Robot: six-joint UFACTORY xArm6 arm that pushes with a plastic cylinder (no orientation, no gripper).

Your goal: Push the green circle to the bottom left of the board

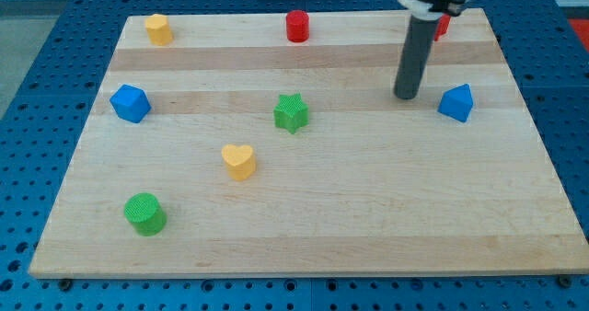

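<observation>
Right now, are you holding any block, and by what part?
Nothing is held. My tip rests on the board, touching no block, left of the blue block.

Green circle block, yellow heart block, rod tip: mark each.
green circle block (144,213), camera view, top face.
yellow heart block (238,160), camera view, top face.
my tip (405,97), camera view, rod's lowest end.

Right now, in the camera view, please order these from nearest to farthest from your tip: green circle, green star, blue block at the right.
From my tip:
1. Blue block, just to its right.
2. Green star, to its left, mid-board.
3. Green circle, far bottom left.
</observation>
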